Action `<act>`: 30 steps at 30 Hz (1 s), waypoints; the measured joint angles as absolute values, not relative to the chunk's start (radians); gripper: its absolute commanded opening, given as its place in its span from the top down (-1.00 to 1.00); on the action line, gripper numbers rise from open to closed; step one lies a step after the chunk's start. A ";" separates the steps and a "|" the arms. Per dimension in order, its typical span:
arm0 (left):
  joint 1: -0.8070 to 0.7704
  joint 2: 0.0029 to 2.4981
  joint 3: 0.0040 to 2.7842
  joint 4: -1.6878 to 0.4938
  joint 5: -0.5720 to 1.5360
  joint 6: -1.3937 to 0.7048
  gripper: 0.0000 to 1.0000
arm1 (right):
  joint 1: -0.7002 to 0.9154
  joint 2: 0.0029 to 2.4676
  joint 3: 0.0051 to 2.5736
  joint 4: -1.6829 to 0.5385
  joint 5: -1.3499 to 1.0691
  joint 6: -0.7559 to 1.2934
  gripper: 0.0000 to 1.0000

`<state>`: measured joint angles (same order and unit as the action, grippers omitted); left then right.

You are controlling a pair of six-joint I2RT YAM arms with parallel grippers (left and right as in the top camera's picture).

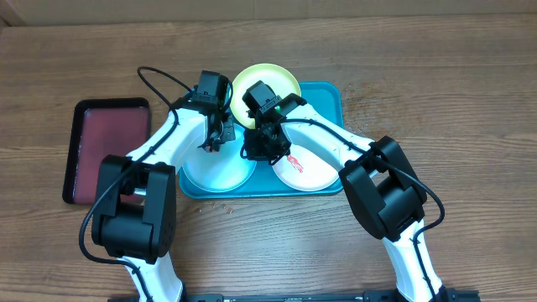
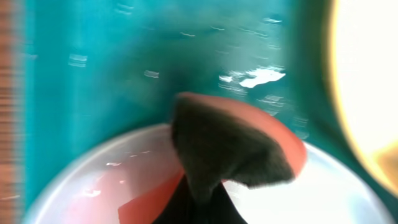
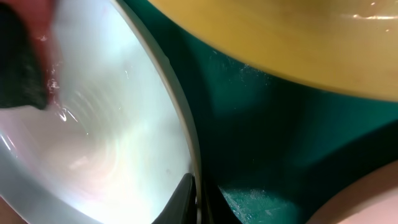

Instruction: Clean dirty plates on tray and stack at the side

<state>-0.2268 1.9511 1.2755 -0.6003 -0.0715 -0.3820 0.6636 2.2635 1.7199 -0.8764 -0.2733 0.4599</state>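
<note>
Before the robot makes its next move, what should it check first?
1. Left gripper holds the dark-faced orange sponge: ok.
2. Sponge over the light blue round plastic plate: ok.
3. Right gripper clamping that plate's rim: ok; a fingertip shows on each side.
4. White round plastic plate clean: not ok, red smear.
5. Plates stacked beside the turquoise rectangular plastic tray: not ok; all three on it.

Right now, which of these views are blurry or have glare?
Overhead view: sharp, evenly lit. Left wrist view: smeared by blur, the sponge soft, white glare on the tray. Right wrist view: mostly sharp, yellow-green plate clearly seen, sheen on the light blue plate.
</note>
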 measured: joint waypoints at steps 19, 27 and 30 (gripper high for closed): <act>-0.224 1.951 1.285 -0.962 0.056 -0.312 0.92 | 0.662 2.263 1.720 -0.883 -0.274 0.459 0.92; -0.227 1.952 1.285 -1.011 -0.374 -0.381 0.92 | 0.662 2.263 1.720 -0.883 -0.274 0.459 0.92; -0.228 1.953 1.293 -0.968 -0.429 -0.418 0.91 | 0.662 2.263 1.720 -0.883 -0.274 0.459 0.92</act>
<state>-0.2279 1.9530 1.2934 -0.9680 -0.4286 -0.4175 0.6617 2.2635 1.7203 -0.8825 -0.2745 0.4587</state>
